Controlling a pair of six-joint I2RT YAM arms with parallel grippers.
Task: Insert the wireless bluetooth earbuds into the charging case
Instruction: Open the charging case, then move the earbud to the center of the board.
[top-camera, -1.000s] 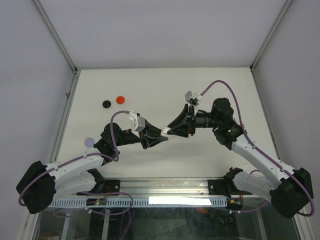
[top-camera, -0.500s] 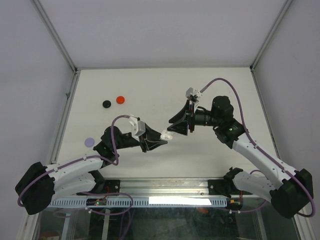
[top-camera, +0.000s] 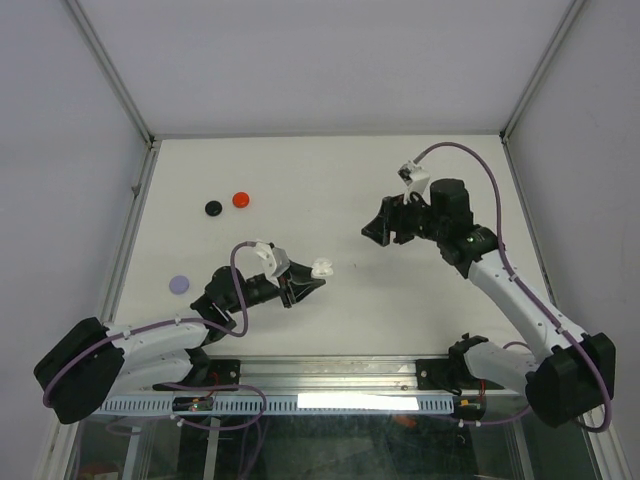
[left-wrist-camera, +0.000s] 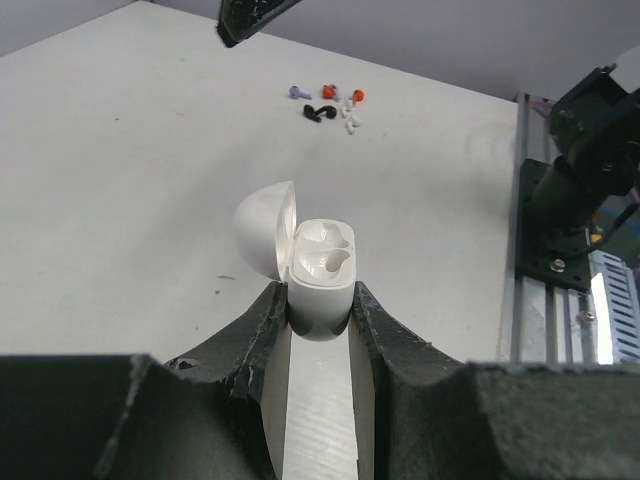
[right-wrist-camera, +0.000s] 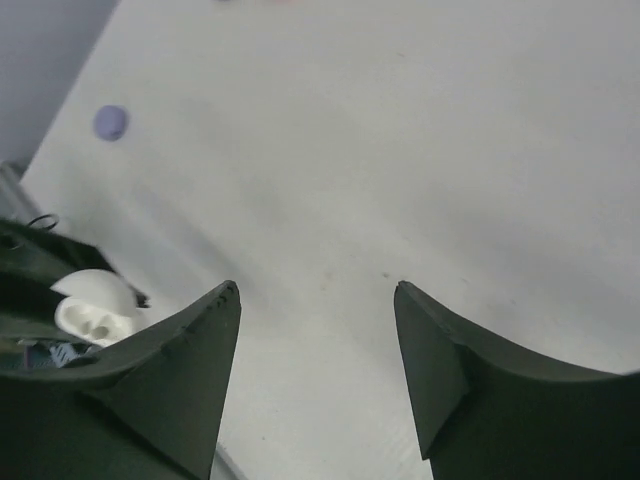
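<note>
The white charging case (left-wrist-camera: 318, 275) stands upright with its lid (left-wrist-camera: 262, 240) swung open to the left. My left gripper (left-wrist-camera: 316, 292) is shut on the case's lower body. Two rounded white hollows show in the case top; I cannot tell whether earbuds sit in them. In the top view my left gripper (top-camera: 303, 285) holds the case (top-camera: 321, 268) well above the table, near the table's front middle. My right gripper (top-camera: 370, 231) is open and empty, well to the right and farther back. In the right wrist view its gripper (right-wrist-camera: 315, 290) faces bare table, with the case (right-wrist-camera: 95, 315) at lower left.
A red cap (top-camera: 240, 199) and a black cap (top-camera: 212, 207) lie at the back left, and a purple disc (top-camera: 179, 283) at the left. The left wrist view shows several tiny purple, red, black and white pieces (left-wrist-camera: 328, 103) far ahead, and the front rail (left-wrist-camera: 560, 250) on its right.
My right gripper has drawn away from the case, back and to the right, and stands open. My left gripper has moved slightly toward the front, still holding the case.
</note>
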